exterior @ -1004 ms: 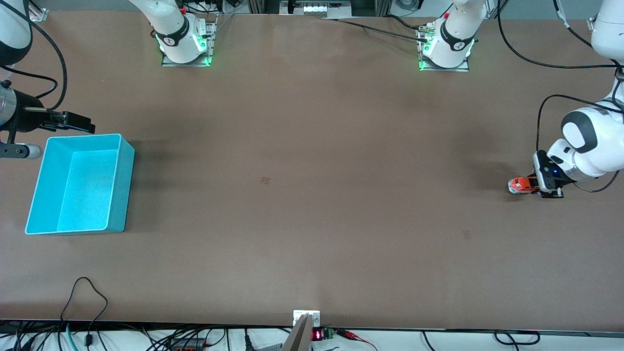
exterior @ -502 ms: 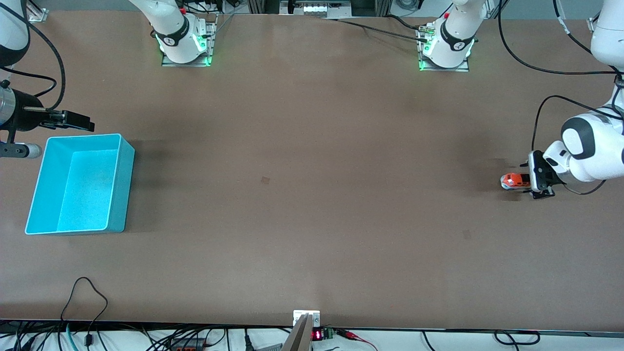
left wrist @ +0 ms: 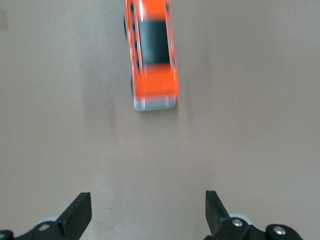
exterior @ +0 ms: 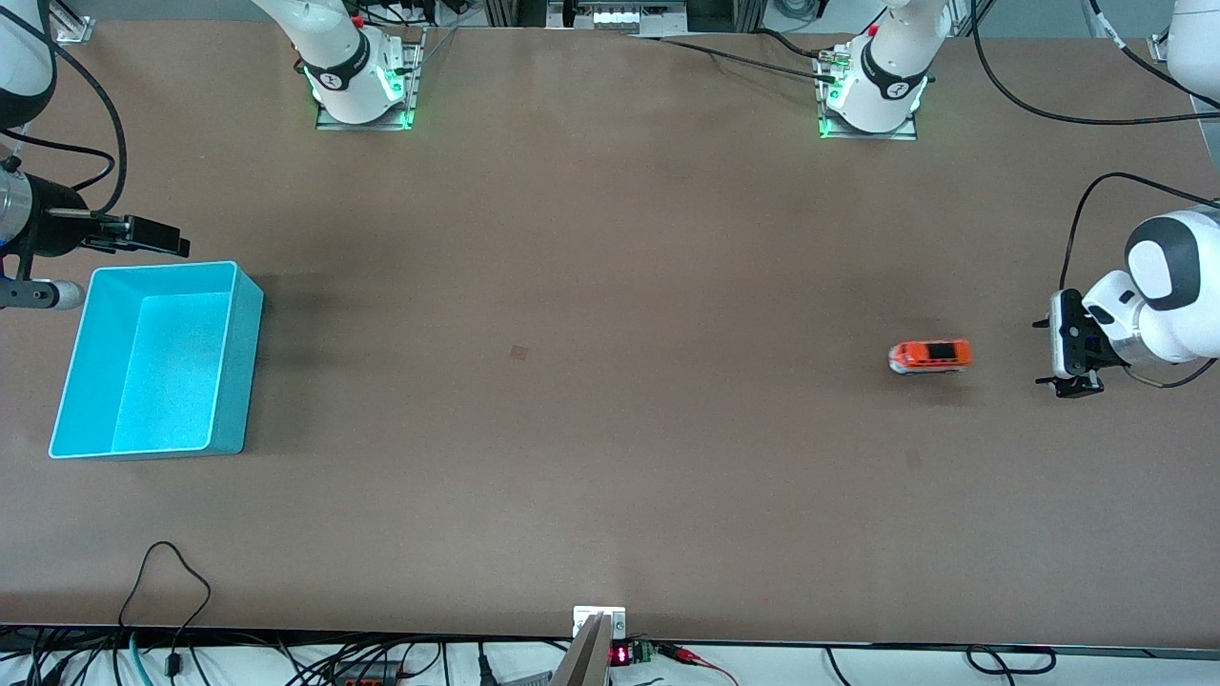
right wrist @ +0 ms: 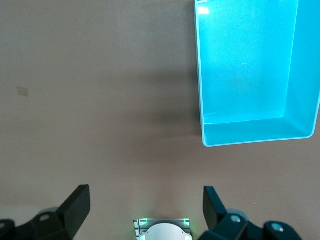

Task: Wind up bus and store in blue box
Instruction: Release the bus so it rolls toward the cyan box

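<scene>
Brown desk [exterior: 610, 400] surface is seen lying bare and wide between the bus [exterior: 930, 356], which stands on its wheels toward the left arm's end, and the blue box [exterior: 157, 360], which is set upright near the desk edge at the right arm's end with nothing inside it. The left gripper [exterior: 1056, 348] is raised above the desk a short way from the bus, its fingers [left wrist: 75, 216] spread and released, the wrist pointed down toward the desk. The right gripper [exterior: 152, 238] is kept waiting above the desk beside the box's rim, its fingers [right wrist: 75, 206] likewise parted and holding nothing.
</scene>
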Controlling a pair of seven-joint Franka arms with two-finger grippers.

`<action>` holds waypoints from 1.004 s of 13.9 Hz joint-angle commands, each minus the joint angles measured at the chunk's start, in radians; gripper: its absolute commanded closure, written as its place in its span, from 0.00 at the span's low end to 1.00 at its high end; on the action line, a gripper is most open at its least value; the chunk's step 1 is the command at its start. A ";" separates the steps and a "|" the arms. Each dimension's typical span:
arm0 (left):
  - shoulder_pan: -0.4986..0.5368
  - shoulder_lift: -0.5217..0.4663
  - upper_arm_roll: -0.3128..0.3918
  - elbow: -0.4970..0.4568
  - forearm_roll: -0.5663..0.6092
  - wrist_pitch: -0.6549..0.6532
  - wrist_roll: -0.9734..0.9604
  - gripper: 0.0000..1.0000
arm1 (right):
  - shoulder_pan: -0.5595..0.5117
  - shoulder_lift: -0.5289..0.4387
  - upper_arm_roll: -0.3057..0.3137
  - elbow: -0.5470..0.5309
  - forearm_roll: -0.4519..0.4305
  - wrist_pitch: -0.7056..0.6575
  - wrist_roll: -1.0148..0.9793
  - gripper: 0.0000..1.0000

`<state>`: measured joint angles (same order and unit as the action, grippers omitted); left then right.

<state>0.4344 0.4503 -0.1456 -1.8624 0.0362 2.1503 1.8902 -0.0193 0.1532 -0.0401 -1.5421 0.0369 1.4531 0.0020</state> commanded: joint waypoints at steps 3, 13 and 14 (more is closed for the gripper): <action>-0.069 -0.067 0.003 0.005 0.002 -0.018 -0.063 0.00 | -0.008 0.008 0.003 0.016 0.021 -0.019 0.007 0.00; -0.247 -0.146 0.001 0.015 -0.027 -0.013 -0.619 0.00 | -0.005 0.008 0.003 0.017 0.024 -0.019 0.009 0.00; -0.250 -0.147 0.001 0.043 -0.054 -0.015 -0.693 0.00 | -0.005 0.008 0.005 0.017 0.024 -0.017 0.009 0.00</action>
<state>0.1940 0.3210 -0.1504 -1.8491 0.0215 2.1506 1.3113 -0.0196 0.1537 -0.0397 -1.5421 0.0411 1.4525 0.0020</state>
